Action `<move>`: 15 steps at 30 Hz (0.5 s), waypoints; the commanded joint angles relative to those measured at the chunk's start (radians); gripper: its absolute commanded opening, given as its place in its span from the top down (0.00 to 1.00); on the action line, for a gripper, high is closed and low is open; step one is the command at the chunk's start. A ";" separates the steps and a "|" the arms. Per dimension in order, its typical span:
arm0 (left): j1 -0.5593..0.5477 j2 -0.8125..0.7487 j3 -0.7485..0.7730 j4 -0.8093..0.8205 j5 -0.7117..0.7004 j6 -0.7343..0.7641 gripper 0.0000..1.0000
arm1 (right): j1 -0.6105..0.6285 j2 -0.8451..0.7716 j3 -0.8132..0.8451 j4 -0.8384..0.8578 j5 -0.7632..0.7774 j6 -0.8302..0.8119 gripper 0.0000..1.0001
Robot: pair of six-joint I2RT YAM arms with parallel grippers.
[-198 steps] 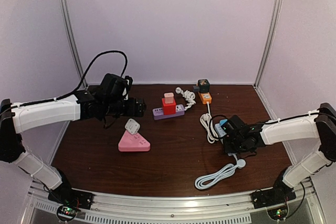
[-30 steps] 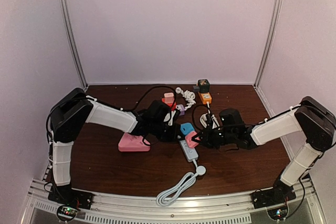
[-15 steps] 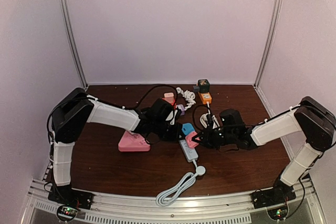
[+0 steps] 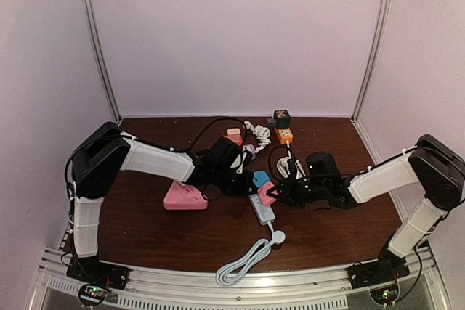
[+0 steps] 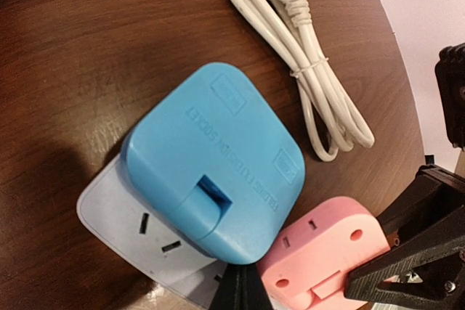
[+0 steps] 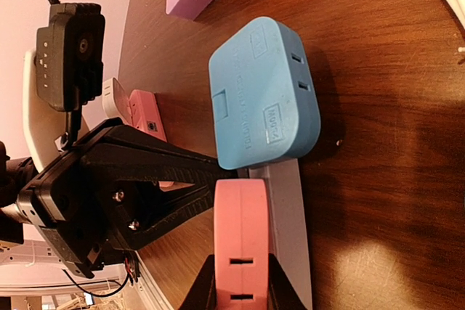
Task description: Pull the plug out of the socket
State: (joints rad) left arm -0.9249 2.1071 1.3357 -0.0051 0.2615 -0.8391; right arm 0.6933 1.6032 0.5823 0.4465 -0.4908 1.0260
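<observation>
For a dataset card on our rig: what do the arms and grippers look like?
The left arm and right arm have white-sleeved links with black joints. A black cable loops from the left arm. The left gripper and right gripper have black, tapering, triangular fingers.

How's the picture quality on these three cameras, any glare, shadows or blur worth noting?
Top external view: even, soft light; small details slightly fuzzy. Left wrist view: blue adapter sharp, dark shadow on the table at left, edges bowed by the wide lens. Right wrist view: bright glare on the table lower right; pink plug cropped at the bottom.
</observation>
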 commanded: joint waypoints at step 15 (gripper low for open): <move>-0.013 0.054 0.005 -0.174 -0.065 0.012 1.00 | -0.037 -0.167 -0.005 -0.010 0.004 0.005 1.00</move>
State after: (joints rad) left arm -0.9314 2.1078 1.3464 -0.0261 0.2432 -0.8394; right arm 0.6842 1.4845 0.5648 0.5125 -0.5224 1.0588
